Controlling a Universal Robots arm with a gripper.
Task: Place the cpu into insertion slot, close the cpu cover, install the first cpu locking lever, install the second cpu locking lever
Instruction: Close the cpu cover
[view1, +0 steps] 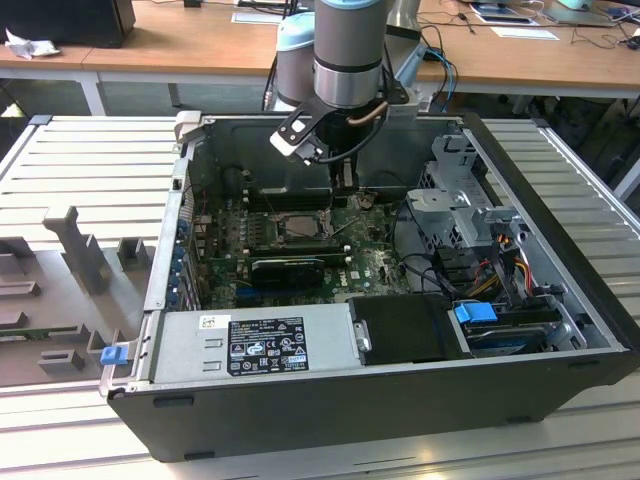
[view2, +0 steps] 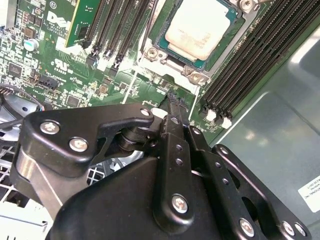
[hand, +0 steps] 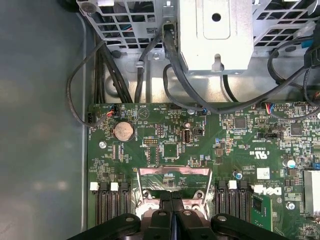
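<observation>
Black linked-metal gripper (view2: 172, 102), fingers pressed together on nothing, tip low over the green motherboard (view2: 130, 90) and just beside the socket's edge.

Main risk, as a judgement: slipping off the cpu cover (hand: 175, 170), a thin silvery square frame with a large window, apparently tilted open just beyond the fingertips in the first wrist view. Likely cause: a push slightly off line. Likely result: scraping the board or the long black memory slots (view2: 247, 55) alongside, or bringing the cover down crooked.

Small flat square cpu (view2: 197, 27), pale silver-grey on top, lying level and seemingly seated in the black-framed insertion slot (view1: 296, 226). Found just above centre in the exterior view, toward the exterior view's left.
</observation>
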